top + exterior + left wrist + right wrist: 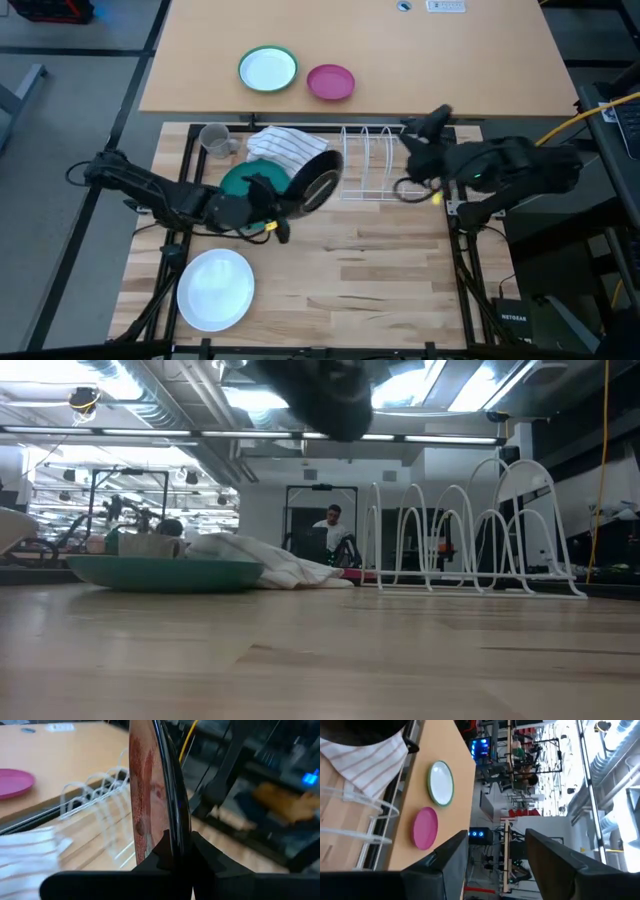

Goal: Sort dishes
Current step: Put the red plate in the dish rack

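red-brown plate (150, 795) between left fingers (165, 856)

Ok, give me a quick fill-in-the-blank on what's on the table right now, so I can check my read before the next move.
1. The left gripper is shut on the rim of the ____ plate.
2. The dark green plate lies beside the ____ cloth.
3. The wire dish rack holds ____ plates.
4. The white plate lies flat near the table's ____ edge.

Missing words: red-brown; striped; no; front
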